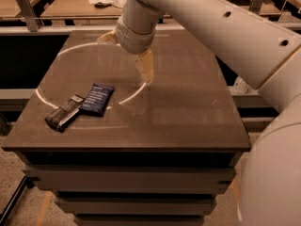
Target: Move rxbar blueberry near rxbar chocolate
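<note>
The robot's cream-coloured two-finger gripper [125,59] hangs above the rear middle of the dark brown flat-topped desk [188,107], at the end of the thick pale arm [211,22] that reaches in from the upper right. Its tan fingers [146,67] are spread wide apart and hold nothing; one points down and toward the front of the desk, the other juts out to the rear left, partly hidden by the wrist. The small flat navy-blue wrapped rxbar blueberry [97,99] lies flat on the desk, in front of the fingers and to their left, well apart from them and untouched. The longer black and dark grey wrapped rxbar chocolate [65,113] lies farther from the fingers on the same side, close to the desk's front left edge, its near end touching or just overlapping the lower left corner of the blue bar. A thin pale ring of light [80,47] curves across the desk top, passing under the fingers and beneath both bars.
</note>
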Motion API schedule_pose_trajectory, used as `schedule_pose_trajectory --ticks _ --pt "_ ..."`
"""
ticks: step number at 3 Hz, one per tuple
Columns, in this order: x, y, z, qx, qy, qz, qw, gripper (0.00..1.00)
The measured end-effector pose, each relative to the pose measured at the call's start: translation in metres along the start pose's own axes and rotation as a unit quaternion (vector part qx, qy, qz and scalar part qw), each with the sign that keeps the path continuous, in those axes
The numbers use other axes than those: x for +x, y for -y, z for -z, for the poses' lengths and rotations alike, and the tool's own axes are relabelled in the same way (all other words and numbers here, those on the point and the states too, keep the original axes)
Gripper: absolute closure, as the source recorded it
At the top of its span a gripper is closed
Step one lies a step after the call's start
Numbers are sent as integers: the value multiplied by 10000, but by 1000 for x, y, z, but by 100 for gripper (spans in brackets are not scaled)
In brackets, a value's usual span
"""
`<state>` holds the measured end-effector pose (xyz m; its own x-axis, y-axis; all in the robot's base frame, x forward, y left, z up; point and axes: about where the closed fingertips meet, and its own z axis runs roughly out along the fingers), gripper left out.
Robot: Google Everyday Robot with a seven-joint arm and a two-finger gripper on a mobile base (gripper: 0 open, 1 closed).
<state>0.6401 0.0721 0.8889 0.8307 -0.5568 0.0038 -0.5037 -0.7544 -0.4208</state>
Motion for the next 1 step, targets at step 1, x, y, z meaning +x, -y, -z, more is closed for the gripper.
schedule_pose_trajectory --ticks 1 --pt "-1 0 -1 1 14 35 10000 0"
